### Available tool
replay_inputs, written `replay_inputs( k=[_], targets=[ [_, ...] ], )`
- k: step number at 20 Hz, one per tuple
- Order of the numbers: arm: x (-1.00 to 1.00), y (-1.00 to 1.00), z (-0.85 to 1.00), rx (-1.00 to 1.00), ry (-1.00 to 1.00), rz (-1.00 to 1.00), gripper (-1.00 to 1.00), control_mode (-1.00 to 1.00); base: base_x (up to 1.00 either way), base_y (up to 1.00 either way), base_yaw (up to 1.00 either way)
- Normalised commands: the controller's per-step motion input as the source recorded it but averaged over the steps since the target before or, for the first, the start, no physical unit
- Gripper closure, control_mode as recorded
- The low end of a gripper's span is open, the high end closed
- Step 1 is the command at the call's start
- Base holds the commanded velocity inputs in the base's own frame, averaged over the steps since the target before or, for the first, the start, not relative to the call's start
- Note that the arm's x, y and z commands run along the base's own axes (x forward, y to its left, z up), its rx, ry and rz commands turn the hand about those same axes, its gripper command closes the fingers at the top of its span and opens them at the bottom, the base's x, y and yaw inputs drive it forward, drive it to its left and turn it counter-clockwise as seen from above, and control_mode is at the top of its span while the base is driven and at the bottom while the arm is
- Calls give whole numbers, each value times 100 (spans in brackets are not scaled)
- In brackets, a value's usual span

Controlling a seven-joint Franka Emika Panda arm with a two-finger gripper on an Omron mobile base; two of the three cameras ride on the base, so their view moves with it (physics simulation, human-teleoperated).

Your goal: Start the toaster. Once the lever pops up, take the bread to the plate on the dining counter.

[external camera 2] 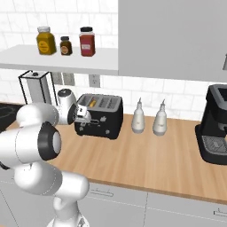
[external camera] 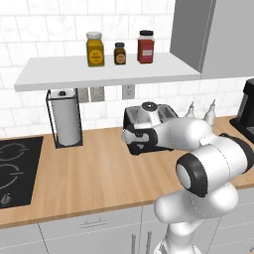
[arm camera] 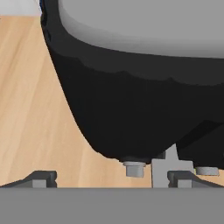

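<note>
Gripper (arm camera: 111,177): I had its jaws spread as wide as they go, and nothing was held between them. In the hand view the two dark tips rose at the bottom edge, well apart from each other.

Toaster (external camera 2: 99,115): it stood on the wood counter (external camera 2: 146,155), in the left middle of the right base view, with its back near the tiled wall. My hand was just beside its front left end, low down.

Lever (arm camera: 171,164): I judged that the grey piece at the bottom of the hand view, between the tips, was the lever or its slot. I kept the hand there because the first step is to press it down, and open jaws leave room around it. Whether a tip already touched it I could not tell.

Bread (external camera 2: 92,103): a small yellow-brown edge showed in the slot nearest the hand. I think it was the slice, but it was too small to be sure.

Left base view: the arm covered most of the toaster (external camera: 149,116), so the controls were hidden there. It did show the paper towel roll (external camera: 65,121) in the left middle and the hob (external camera: 15,168) at the lower left.

Right base view: it showed the toaster front, two white bottles (external camera 2: 148,119) to its right and the coffee machine (external camera 2: 215,126) at the right edge.

Hand view: the toaster's grey top, its black side wall (arm camera: 144,105), the grey piece and the counter came very close up.
</note>
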Motion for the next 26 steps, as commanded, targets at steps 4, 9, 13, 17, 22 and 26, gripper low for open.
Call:
replay_inputs(
  k=[4,9,13,17,22,26],
  targets=[
    [0,0,-11,0,0,0,-100,-100,0,0,0],
    [0,0,-2,0,0,0,-100,-100,0,0,0],
    [-14,-4,22,0,-2,0,-100,-100,0,0,0],
    [-23,-3,37,0,0,0,-100,-100,0,0,0],
    [-15,-14,39,0,0,0,-100,-100,0,0,0],
    [-11,-18,35,1,0,0,-100,-100,0,0,0]
  ],
)
